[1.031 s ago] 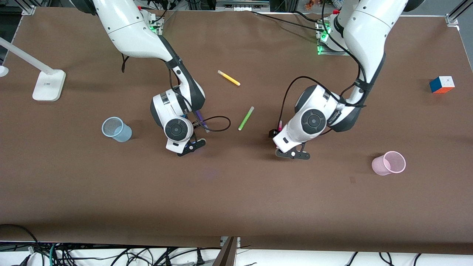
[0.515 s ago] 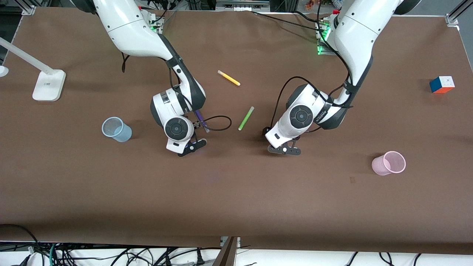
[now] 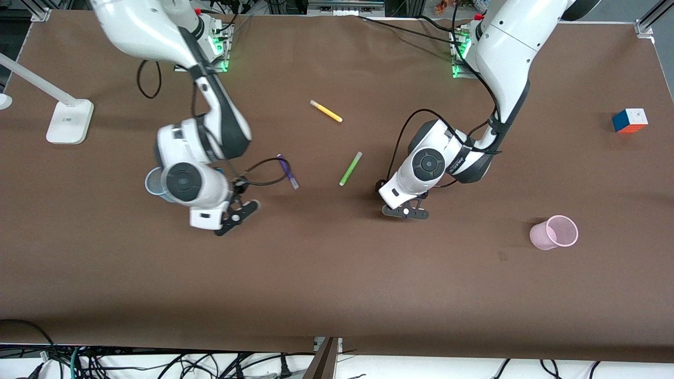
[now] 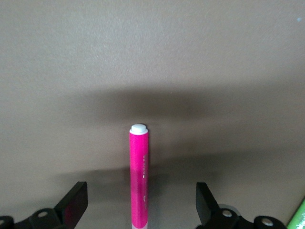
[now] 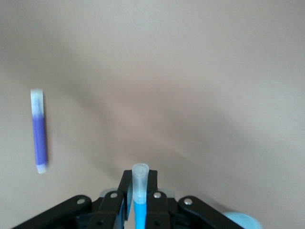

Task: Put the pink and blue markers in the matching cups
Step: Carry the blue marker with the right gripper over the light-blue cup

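My right gripper (image 3: 238, 215) is shut on the blue marker (image 5: 139, 193), whose greyish clear cap sticks out past the fingers. It hangs over the table beside the pale blue cup (image 3: 151, 182), which the right wrist partly hides; the cup's rim shows in the right wrist view (image 5: 243, 221). My left gripper (image 3: 405, 211) is low and open, with its fingers (image 4: 75, 202) on either side of the pink marker (image 4: 138, 176), which lies on the table. The left arm hides that marker in the front view. The pale pink cup (image 3: 555, 232) stands nearer the front camera, toward the left arm's end.
A purple pen (image 3: 287, 171) lies between the arms and also shows in the right wrist view (image 5: 39, 136). A lime-green pen (image 3: 350, 168) lies beside the left gripper. A yellow pen (image 3: 326, 111) lies farther back. A colour cube (image 3: 630, 120) and a white lamp base (image 3: 68, 121) sit at the table's ends.
My right arm has swung with the blue marker toward the blue cup, uncovering the purple pen. My left gripper moved over the pink marker, then kept lowering toward it.
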Controlling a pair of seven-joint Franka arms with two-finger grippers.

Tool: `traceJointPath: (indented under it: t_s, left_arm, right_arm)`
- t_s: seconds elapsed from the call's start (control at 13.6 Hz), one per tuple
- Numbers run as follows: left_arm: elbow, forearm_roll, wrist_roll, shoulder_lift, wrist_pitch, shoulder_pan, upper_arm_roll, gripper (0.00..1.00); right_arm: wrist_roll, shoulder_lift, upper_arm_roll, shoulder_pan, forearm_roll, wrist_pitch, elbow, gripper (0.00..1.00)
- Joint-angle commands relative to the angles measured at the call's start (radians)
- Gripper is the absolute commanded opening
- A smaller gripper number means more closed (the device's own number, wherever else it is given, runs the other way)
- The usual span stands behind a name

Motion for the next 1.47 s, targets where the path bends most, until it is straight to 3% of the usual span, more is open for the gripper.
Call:
traceJointPath:
  t_s: [0.0,0.15,0.22,0.44,0.66,0.81,1.1,1.4]
  left_arm:
    - [-0.039,0.028,-0.007,-0.017,0.035,0.008,-0.002,1.0]
    - [-0.041,0.028,-0.007,-0.012,0.048,0.006,-0.002,0.98]
    - [-0.042,0.028,-0.007,-0.012,0.055,0.006,-0.002,0.91]
    - [-0.044,0.03,-0.004,-0.012,0.055,0.006,-0.002,0.58]
    - [-0.045,0.03,0.03,-0.012,0.056,0.012,-0.002,0.46]
    - [-0.051,0.03,0.03,-0.014,0.065,0.014,-0.002,0.26]
    - [-0.058,0.03,0.034,-0.017,0.071,0.026,-0.002,0.01]
    - [-0.059,0.03,0.025,-0.046,0.061,0.029,-0.004,0.0]
  right_arm:
    - [-0.234,-0.066,0.011,-0.066,0.065,-0.113,0.03,0.0]
    - [-0.435,-0.097,0.008,-0.121,0.098,-0.173,0.04,0.0]
    - [-0.536,-0.111,0.008,-0.147,0.127,-0.195,0.038,0.0]
    - [-0.783,-0.125,-0.017,-0.221,0.243,-0.25,0.038,0.0]
    - [-1.006,-0.117,-0.02,-0.316,0.354,-0.278,0.029,0.0]
    - [-1.175,-0.1,-0.018,-0.374,0.413,-0.296,0.027,0.0]
    - [-1.359,-0.069,-0.017,-0.412,0.456,-0.298,-0.005,0.0]
    - [-1.411,-0.054,-0.018,-0.436,0.489,-0.342,-0.057,0.0]
